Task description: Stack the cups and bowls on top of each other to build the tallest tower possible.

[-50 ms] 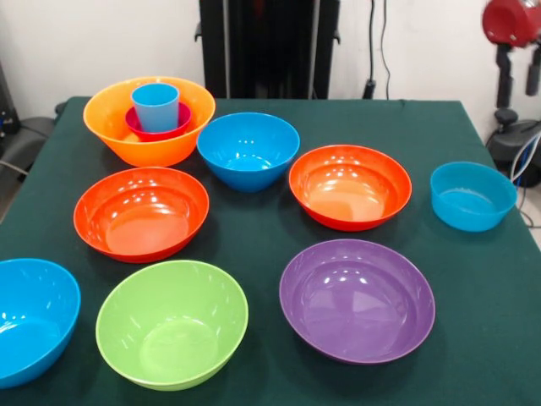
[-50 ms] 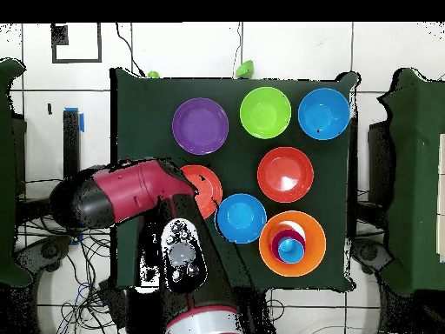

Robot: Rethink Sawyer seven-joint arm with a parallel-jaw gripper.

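Observation:
The tower is a large yellow-orange bowl [image 1: 118, 139] [image 2: 311, 243] at the table's far left, holding a small magenta bowl [image 1: 139, 128] with the light-blue cup [image 1: 155, 106] [image 2: 289, 250] upright in it. Loose bowls lie around it: two blue ones [image 1: 248, 150] [image 1: 30, 317], two red-orange ones [image 1: 141, 211] [image 1: 350, 186], a lime green one [image 1: 172, 323], a purple one [image 1: 357, 299] and a small pale-blue one [image 1: 472, 196]. The arm's red end [image 1: 511, 21] is raised past the table's right edge, with the black gripper [image 1: 519, 72] under it, near the small pale-blue bowl.
Green cloth [image 1: 254, 228] covers the table. In the overhead view the arm [image 2: 130, 191] lies over the table's left side, hiding the small pale-blue bowl and part of a red-orange bowl [image 2: 207, 190]. Cables and black equipment [image 1: 516, 144] sit beyond the right edge.

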